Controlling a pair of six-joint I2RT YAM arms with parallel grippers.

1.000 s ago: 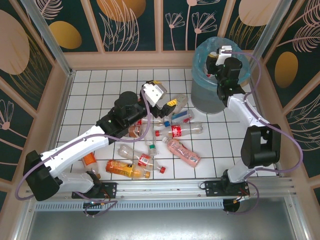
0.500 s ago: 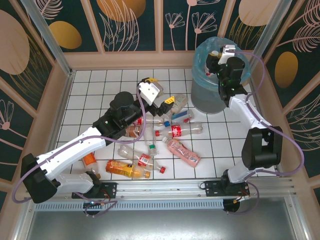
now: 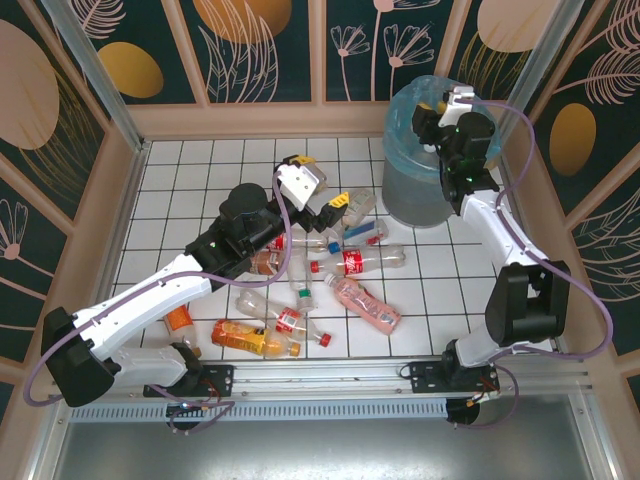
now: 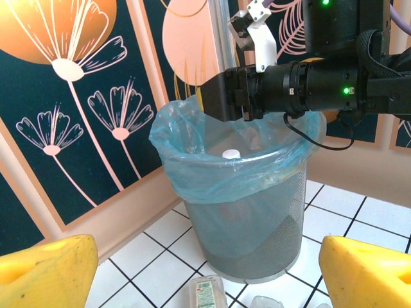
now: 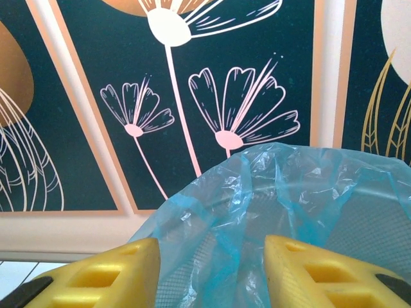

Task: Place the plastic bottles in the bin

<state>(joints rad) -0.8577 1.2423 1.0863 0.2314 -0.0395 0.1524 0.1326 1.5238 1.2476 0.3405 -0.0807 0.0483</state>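
The right gripper hangs over the bin in the far right corner, jaws parted and empty, the walls close behind. The left gripper, wide open and holding nothing, hovers above the plastic bottles strewn mid-floor, with bare tiles at far left.

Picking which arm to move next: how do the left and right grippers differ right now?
The left gripper hangs above the far edge of the plastic bottles, while the right gripper is up over the bin. The left jaws stand wide apart; the right jaws are apart too, but with a narrower gap. Both are empty.
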